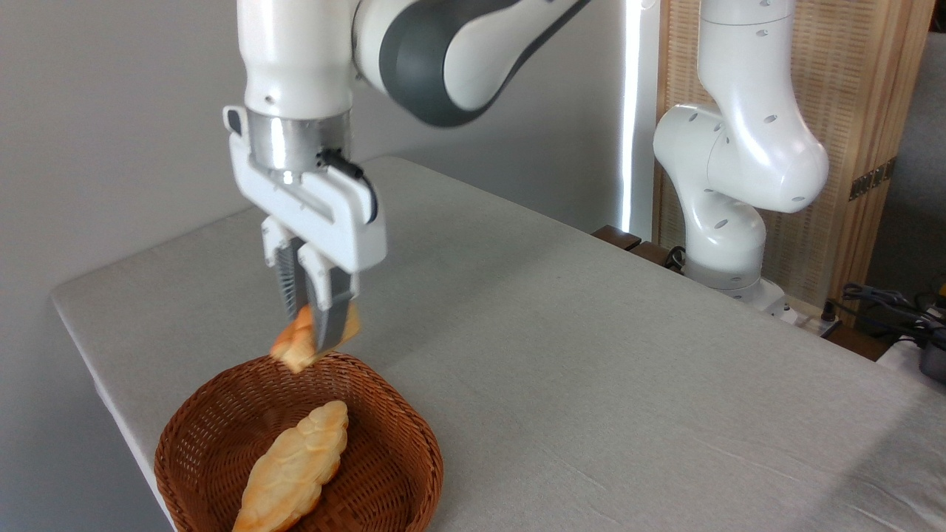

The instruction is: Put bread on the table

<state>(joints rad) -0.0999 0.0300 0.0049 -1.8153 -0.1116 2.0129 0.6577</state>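
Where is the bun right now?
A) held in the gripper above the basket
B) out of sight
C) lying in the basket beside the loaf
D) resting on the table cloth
A: the gripper is shut on the bun, which hangs clear above the far rim of the basket, while only the braided loaf lies inside and the table holds no bread.

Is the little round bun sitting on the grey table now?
No, the gripper holds the bun in the air above the back rim of the wicker basket, off the table.
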